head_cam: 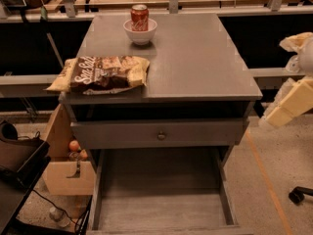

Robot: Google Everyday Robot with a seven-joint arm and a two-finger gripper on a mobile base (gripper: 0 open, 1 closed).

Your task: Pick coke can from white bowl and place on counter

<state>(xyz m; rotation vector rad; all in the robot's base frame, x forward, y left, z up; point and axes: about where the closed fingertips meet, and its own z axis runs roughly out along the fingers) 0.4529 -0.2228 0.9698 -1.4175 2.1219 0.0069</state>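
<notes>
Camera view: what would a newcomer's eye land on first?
A red coke can stands upright in a white bowl near the far edge of the counter. A snack bag lies at its near left corner, overhanging the edge. The gripper hangs off to the right, apart from the counter.

The can (139, 17) has its lower part hidden inside the bowl (140, 33). The gripper (288, 104), right of the counter (195, 58), runs off the right edge. The bottom edge cuts the lower drawer (161, 204). Left of it, small round things (74, 146), perhaps fruit, are too small to tell
</notes>
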